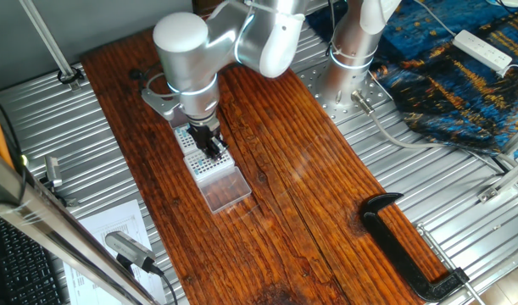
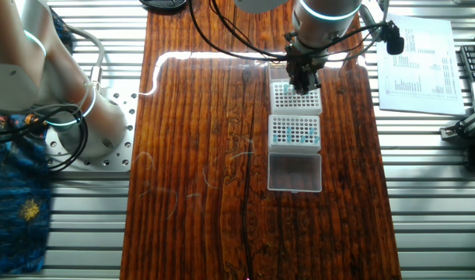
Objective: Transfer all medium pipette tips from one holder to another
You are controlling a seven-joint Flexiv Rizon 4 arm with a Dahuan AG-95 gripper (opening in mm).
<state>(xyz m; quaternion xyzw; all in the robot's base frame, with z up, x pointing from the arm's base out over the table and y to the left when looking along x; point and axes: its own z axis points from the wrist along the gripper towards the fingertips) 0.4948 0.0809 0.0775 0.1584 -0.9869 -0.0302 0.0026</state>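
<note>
The arm [image 1: 242, 38] reaches down over a wooden bench [image 2: 198, 155], with the claw [image 2: 302, 84] low over the far rack [image 2: 296, 97]. Whether the claw is spread or pinching a tip cannot be told; its fingers are dark and small in both views.

Four items stand in a row, close together, along one side of the bench: the far rack, the near rack [image 2: 295, 131] and a clear lid [image 2: 295, 172] at each end. The tips [image 2: 298, 135] show as bluish dots in the near rack; a few bluish dots may also sit in the far rack beneath the claw, but this is unclear.

The row lies near one long bench edge. Open wood runs along the other side of the row and past the near lid.

The view from the side shows a black clamp [image 1: 407, 246] at a bench corner, well apart from the racks, and a white power strip [image 1: 483, 49] on a blue cloth [image 1: 449, 80]. The overhead view shows the rack grids plainly and a printed sheet [image 2: 420, 58] beside the bench.
</note>
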